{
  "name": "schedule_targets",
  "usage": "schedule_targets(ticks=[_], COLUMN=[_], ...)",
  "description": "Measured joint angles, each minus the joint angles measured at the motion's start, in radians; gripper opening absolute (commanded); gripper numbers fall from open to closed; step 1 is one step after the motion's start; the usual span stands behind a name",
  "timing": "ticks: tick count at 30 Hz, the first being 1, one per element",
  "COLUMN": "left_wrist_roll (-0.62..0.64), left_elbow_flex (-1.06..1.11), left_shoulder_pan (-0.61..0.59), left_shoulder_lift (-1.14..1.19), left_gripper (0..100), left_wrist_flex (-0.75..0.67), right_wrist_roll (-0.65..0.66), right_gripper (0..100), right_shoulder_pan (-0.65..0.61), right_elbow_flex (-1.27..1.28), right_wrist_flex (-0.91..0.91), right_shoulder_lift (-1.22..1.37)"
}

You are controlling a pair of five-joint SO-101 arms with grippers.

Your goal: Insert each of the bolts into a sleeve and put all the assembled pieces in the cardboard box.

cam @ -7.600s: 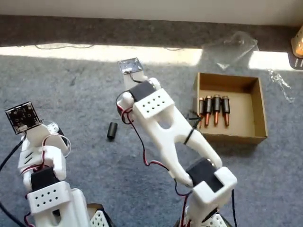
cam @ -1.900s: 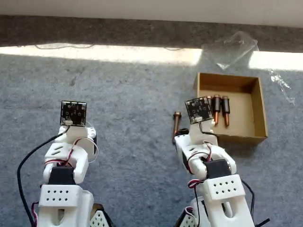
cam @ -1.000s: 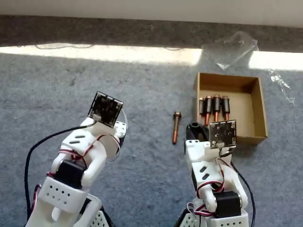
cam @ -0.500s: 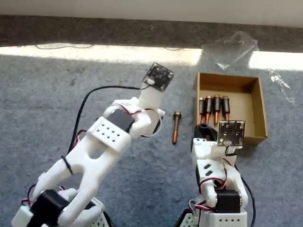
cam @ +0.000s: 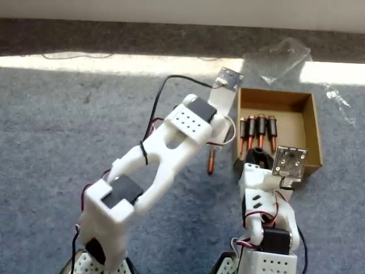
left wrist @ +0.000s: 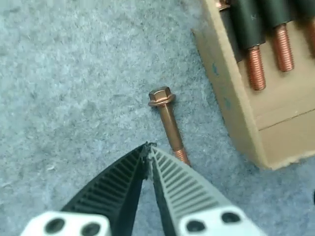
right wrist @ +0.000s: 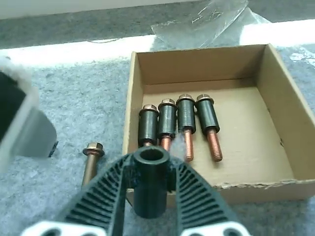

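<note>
The left arm (cam: pixel 171 142) is swinging far out from the lower left of the high view toward the middle, where half a second back it was only partway across, and its wrist is now hanging over the loose bolt (cam: pixel 211 161). The right arm (cam: pixel 265 194) is barely shifting, staying low beside the near wall of the cardboard box (cam: pixel 312 132).

In the left wrist view the left pincer (left wrist: pixel 147 147) is clenched on nothing, its tips meeting just beside the threaded end of the bolt, which is lying flat on the grey surface (left wrist: pixel 74 73) close to the box's side wall. The right pincer (right wrist: pixel 150 163) is grasping a black sleeve (right wrist: pixel 149 189), holding it with its open bore facing the wrist camera and the box beyond it.

Four assembled pieces (right wrist: pixel 177 120) are already lying side by side inside the box, against its left wall in the high view, heads pointing toward the top of the frame. A clear plastic bag (cam: pixel 278 57) is lying past the box at the upper right.

By my reading, the task is nearing its end: one bolt is waiting to be picked up, joined with the held sleeve and dropped into the box. The left pincer would need to open before it can take the bolt.
</note>
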Motion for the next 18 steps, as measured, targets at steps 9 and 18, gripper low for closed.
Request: schedule_targets(ticks=[9, 18], left_wrist_roll=[0.112, 0.115], left_elbow_flex=[-0.471, -0.767], left_shoulder_pan=[0.000, -0.002], left_shoulder_lift=[0.321, 0.508], left_gripper=[10, 9], left_wrist_flex=[0.301, 0.422], right_wrist_roll=[0.000, 0.000], right_gripper=[0.5, 0.5], right_shoulder_pan=[0.000, 0.000], right_elbow_flex=[0.000, 0.000], right_wrist_flex=[0.000, 0.000], right_shoulder_lift=[0.000, 0.000])
